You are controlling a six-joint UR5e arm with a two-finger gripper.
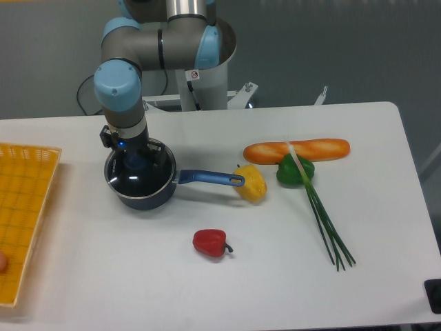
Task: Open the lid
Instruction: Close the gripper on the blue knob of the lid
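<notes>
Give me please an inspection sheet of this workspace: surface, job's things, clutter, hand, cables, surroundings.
Surface: white table, no spills seen.
Job's things: lid sits on the blue pan, not yet lifted; its knob is hidden by the hand.
Clutter: red pepper, yellow pepper at the pan handle's tip, green pepper, bread, green onion lying over the bread and green pepper, yellow basket at the left edge.
Hand: hand is down over the lid's centre; open or shut cannot be told.
Cables: black cable behind the arm.
Surroundings: grey wall, white arm base.
</notes>
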